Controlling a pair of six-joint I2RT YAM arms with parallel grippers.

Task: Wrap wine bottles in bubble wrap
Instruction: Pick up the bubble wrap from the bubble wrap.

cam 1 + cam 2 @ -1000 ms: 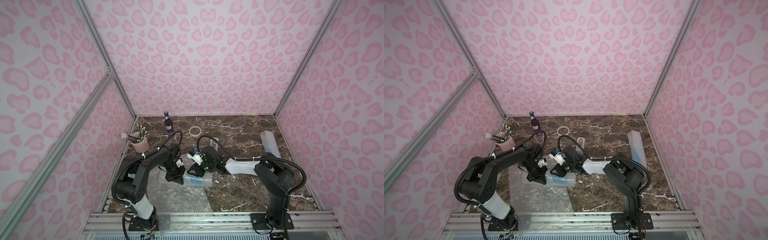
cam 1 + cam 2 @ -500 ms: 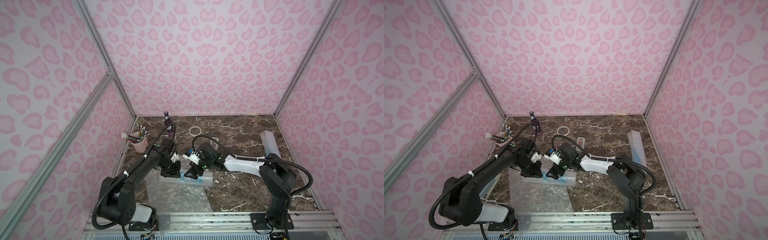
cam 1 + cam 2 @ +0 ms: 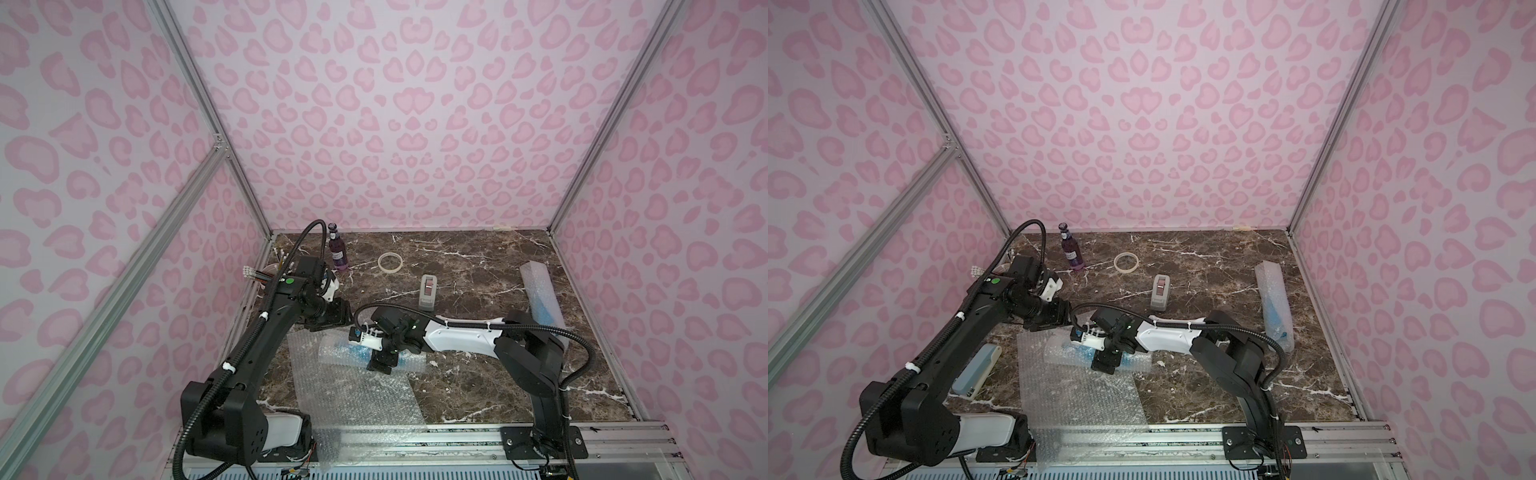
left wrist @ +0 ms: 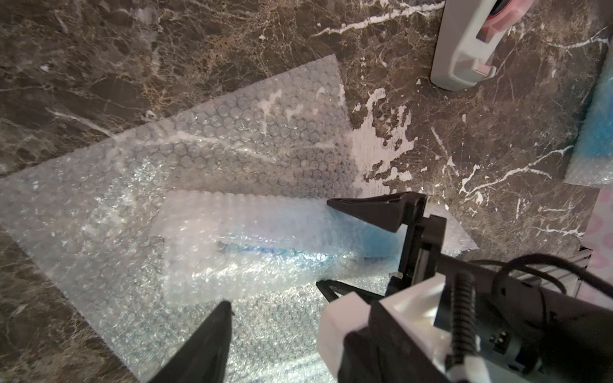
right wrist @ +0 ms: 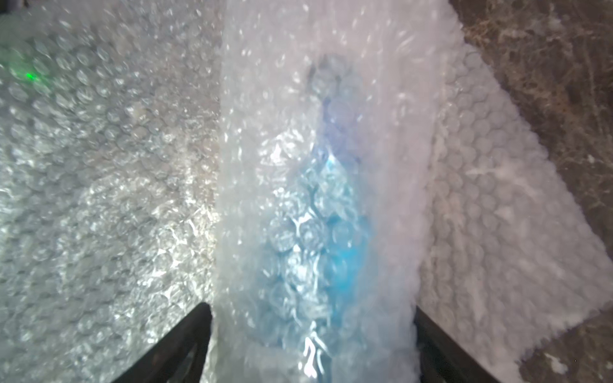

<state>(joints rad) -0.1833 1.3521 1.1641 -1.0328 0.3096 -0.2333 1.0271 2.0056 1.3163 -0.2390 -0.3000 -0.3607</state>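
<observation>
A bubble wrap sheet (image 3: 357, 399) overhangs the counter's (image 3: 478, 395) near edge. On its far part a blue bottle (image 3: 356, 353) lies rolled in wrap, the right gripper (image 3: 384, 365) spread wide astride it. Just beyond, the left gripper (image 3: 332, 322) hangs parted, empty. A second wrapped bottle (image 3: 540, 299) lies by the right edge; the purple bottle (image 3: 337, 253) stands in the far-left corner.

The walls (image 3: 415, 104) are pale pink with darker pink leopard blotches. The counter (image 3: 478, 266) is dark brown marble veined white. The purple bottle (image 3: 337, 253) has a dark cap and pale label. The blue bottle (image 4: 371, 237) shows bright blue through clear, bumpy bubble wrap (image 4: 248, 139). The tape roll (image 3: 390, 271) is cream. Both arms are black and white.
</observation>
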